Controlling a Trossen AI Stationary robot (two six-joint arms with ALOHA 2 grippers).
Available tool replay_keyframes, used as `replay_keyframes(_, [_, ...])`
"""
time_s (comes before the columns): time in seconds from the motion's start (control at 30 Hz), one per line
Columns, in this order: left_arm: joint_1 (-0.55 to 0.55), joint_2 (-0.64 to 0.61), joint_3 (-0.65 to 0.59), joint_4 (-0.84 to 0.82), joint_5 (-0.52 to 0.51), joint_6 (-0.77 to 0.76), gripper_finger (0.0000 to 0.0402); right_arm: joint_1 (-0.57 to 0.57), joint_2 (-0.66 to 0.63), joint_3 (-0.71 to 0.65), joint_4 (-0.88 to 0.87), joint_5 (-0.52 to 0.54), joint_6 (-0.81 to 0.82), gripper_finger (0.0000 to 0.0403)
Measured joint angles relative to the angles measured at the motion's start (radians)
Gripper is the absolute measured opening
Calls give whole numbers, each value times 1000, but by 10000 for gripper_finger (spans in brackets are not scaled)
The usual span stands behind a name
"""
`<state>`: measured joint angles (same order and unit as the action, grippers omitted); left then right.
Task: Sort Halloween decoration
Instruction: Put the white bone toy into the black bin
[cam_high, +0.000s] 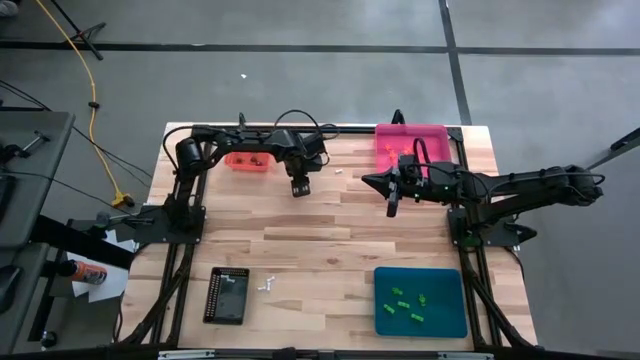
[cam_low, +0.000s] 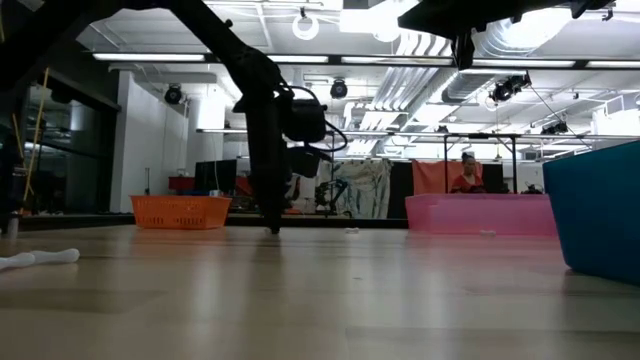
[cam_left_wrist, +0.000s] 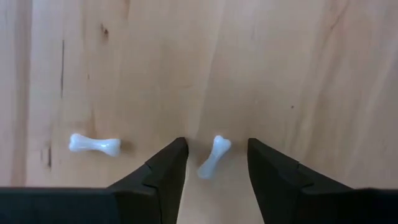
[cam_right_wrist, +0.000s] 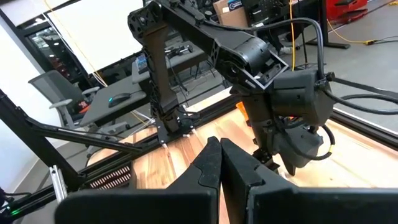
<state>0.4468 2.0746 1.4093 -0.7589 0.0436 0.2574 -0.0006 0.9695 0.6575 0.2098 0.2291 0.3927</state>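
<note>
1. The teal tray (cam_high: 421, 301) holds green trinkets (cam_high: 404, 302); the pink tray holds orange bits; the orange tray and black tray (cam_high: 227, 294) also sit on the counter (cam_high: 320, 240)
2. A small white bone (cam_left_wrist: 213, 155), knobbed at both ends, lies on the counter; a second bone (cam_left_wrist: 94, 144) lies nearby
3. The left claw (cam_left_wrist: 214, 163) stands open, its fingers either side of the bone, not gripping; the right claw (cam_right_wrist: 220, 163) is closed and empty

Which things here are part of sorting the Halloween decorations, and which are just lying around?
Part of the job:
white bone trinkets
green trinkets
left end effector
orange tray
pink tray
teal tray
black tray

Lying about:
yellow cable
</note>
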Motion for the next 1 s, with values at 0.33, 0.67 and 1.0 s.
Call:
replay_keyframes(0.33, [-25, 16, -2, -2, -74, 16, 78, 0, 0, 0, -14, 0, 0, 0])
replay_keyframes(0.67, [-22, 19, -3, -6, -55, -10, 20, 0, 0, 0, -34, 1, 0, 0])
replay_keyframes(1.0, [-21, 18, -4, -8, -30, -19, 6, 0, 0, 0, -34, 1, 0, 0])
